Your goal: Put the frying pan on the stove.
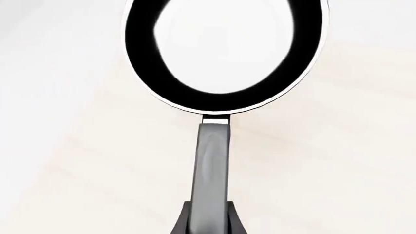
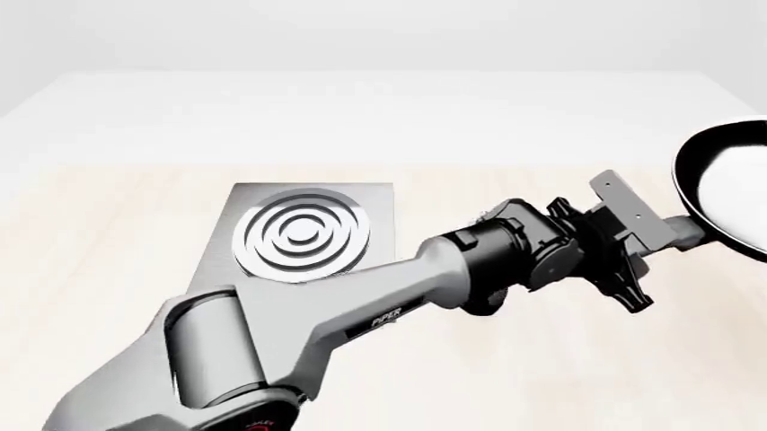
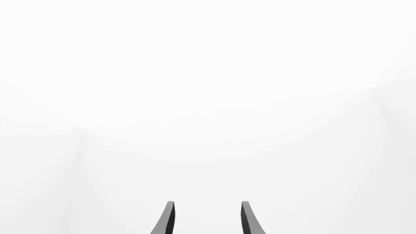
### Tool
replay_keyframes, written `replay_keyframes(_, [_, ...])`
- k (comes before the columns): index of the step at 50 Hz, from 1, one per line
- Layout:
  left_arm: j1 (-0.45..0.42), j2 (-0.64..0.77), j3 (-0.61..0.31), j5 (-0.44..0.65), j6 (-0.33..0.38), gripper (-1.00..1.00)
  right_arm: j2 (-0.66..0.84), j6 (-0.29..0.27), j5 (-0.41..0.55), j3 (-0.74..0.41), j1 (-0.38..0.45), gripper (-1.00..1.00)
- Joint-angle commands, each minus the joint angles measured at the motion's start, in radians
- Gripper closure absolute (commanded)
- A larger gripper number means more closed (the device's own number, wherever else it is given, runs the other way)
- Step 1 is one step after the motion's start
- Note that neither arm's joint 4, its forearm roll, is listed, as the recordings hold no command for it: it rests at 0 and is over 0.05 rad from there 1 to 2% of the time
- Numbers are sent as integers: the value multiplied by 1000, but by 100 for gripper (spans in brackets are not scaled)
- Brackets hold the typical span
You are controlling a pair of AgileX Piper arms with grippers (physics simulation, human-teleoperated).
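The only lettering I can make out is "PIPER", small and pale on the grey forearm link of the left arm [image 2: 386, 317], well back from its jaws, plus a red mark near its base too small to read.

Glossy black frying pan [image 1: 224, 53]; ringed grey metal stove [image 2: 300, 235].

Place: a bare simulated test bench, not a furnished kitchen.
Surface: a pale wood-grain table [image 2: 108, 269] ran across the front view with flat, even rendering.
Surroundings: blank white walls [image 3: 208, 73] filled the right wrist view, meeting at faint corners.
Kitchen cues: only a grey stove [image 2: 300, 235] slab and a black frying pan [image 1: 224, 53].
Machinery: a grey and black robot arm [image 2: 359, 314].
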Motion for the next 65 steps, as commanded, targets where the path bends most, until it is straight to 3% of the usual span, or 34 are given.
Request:
replay_keyframes(1, [33, -109, 32, -34, 15, 100, 0, -6, 1, 0, 3, -100])
replay_keyframes(4, [41, -128, 47, -39, 18, 100, 0, -7, 1, 0, 3, -100])
replay_keyframes(7, [54, -157, 81, -47, 23, 100, 0, -15, 1201, -1200, 19, -100])
replay_keyframes(8, [58, -163, 90, -49, 25, 100, 0, -13, 1323, -1307, 16, -100])
replay_keyframes(19, [105, -219, 132, -62, 31, 100, 0, -16, 1322, -1305, 16, -100])
replay_keyframes(20, [108, -225, 139, -65, 32, 100, 0, -20, 1433, -1415, 18, -100])
replay_keyframes(21, [110, -229, 144, -67, 31, 100, 0, -31, 1449, -1420, 26, -100])
replay_keyframes(24, [115, -246, 173, -78, 35, 100, 0, -31, 1397, -1368, 22, -100])
replay_keyframes(35, [156, -297, 220, -86, 48, 100, 0, -29, 1464, -1441, 11, -100])
replay_keyframes(36, [161, -304, 226, -87, 49, 100, 0, -7, 1522, -1527, -4, -100])
replay_keyframes(38, [171, -317, 239, -90, 50, 100, 0, -19, 1728, -1735, 9, -100])
replay_keyframes(43, [191, -346, 272, -99, 53, 100, 0, -35, 1792, -1785, 21, -100])
replay_keyframes(53, [216, -432, 362, -120, 62, 100, 0, -55, 1660, -1612, 36, -100])
replay_keyframes(65, [237, -545, 519, -172, 64, 100, 0, -57, 1599, -1552, 36, -100])
